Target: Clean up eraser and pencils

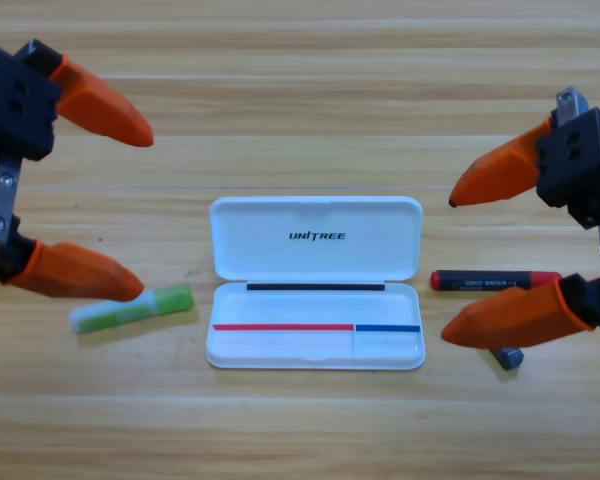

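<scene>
One wooden surface fills the frame. At centre lies an open white case. The green-and-white pencil lies left of it, the red pencil right, the eraser lower right. Left claw and right claw gape wide at the edges, holding nothing.

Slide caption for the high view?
Open grippers flank open white case; pencils and eraser outside it.
</scene>
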`<state>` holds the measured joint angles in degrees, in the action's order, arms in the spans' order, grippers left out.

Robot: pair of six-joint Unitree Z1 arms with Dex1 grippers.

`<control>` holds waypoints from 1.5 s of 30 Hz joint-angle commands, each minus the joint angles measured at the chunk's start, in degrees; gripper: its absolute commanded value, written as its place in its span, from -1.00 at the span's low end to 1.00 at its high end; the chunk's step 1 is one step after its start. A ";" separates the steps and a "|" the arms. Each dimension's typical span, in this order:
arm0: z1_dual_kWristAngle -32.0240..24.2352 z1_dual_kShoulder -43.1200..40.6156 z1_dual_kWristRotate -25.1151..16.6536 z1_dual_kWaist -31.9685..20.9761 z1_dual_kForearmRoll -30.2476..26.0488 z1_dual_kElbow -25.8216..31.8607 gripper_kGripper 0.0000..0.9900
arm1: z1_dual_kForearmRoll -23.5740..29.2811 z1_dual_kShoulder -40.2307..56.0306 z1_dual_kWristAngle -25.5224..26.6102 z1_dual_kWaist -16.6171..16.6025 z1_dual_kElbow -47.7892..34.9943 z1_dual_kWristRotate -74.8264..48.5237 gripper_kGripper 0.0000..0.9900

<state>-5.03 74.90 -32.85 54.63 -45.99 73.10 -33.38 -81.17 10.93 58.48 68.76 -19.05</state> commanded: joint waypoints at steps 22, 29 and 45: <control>12.50 6.23 -10.83 -13.23 -5.51 6.79 0.98 | -11.97 -6.01 -15.68 -5.75 0.06 10.35 0.99; 9.95 22.31 -15.49 -23.78 -9.46 10.57 0.97 | -12.67 -20.60 -15.32 -12.08 2.08 12.54 0.95; 2.66 38.13 -12.85 -26.41 -10.26 10.75 0.93 | -11.53 -35.81 -14.89 -13.57 7.17 15.71 0.85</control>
<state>-1.60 107.53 -46.85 29.51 -57.36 85.40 -45.30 -111.84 -4.14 46.30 75.15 -4.33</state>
